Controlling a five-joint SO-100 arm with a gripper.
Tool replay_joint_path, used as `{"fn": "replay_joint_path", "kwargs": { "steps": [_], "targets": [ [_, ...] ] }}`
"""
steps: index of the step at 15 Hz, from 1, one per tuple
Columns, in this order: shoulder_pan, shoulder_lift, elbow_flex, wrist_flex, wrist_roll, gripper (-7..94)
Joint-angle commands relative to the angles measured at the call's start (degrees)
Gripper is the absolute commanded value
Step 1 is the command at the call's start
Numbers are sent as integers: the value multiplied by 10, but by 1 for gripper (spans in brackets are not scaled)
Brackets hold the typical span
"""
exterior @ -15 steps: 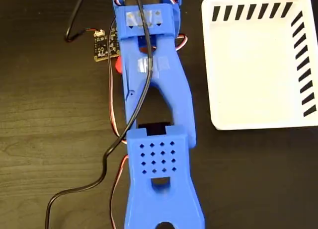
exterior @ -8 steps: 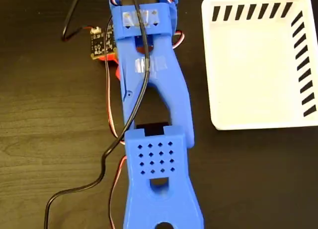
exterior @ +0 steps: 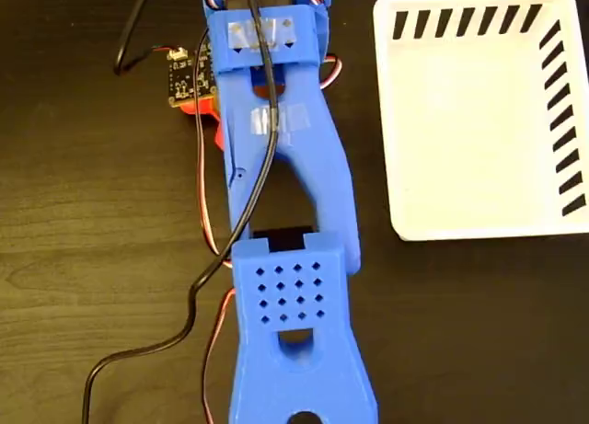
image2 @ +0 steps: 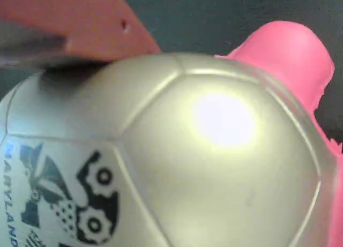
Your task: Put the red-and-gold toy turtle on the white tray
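The red-and-gold toy turtle fills the wrist view: its shiny domed shell (image2: 187, 150) carries a black printed logo at the lower left, and a coral-red limb or head (image2: 289, 54) sticks out at the upper right. One orange-red finger (image2: 80, 22) of my gripper lies against the top of the shell; the other finger is out of sight. In the fixed view the blue arm (exterior: 276, 166) covers the gripper and the turtle, and only a small red patch (exterior: 219, 134) peeks out on its left. The white tray (exterior: 460, 229) lies at the upper right, with nothing in it.
A small circuit board (exterior: 182, 79) with wires sits left of the arm's wrist. A black cable (exterior: 193, 295) and red-white wires trail over the dark wooden table (exterior: 92, 212). The arm's blue base link (exterior: 294, 350) fills the lower middle.
The wrist end of the arm, with the circuit board, shifted slightly up and left since a second ago. An orange patch now shows under the board. The tray has not moved.
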Motion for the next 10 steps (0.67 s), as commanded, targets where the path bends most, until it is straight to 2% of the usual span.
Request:
{"fn": "replay_joint_path", "kwargs": {
  "steps": [1,6,10],
  "targets": [
    [9,93,-11,-3,6,0],
    [7,301,51,0,37,0],
    [0,363,100,1,38,0]
  ]
}}
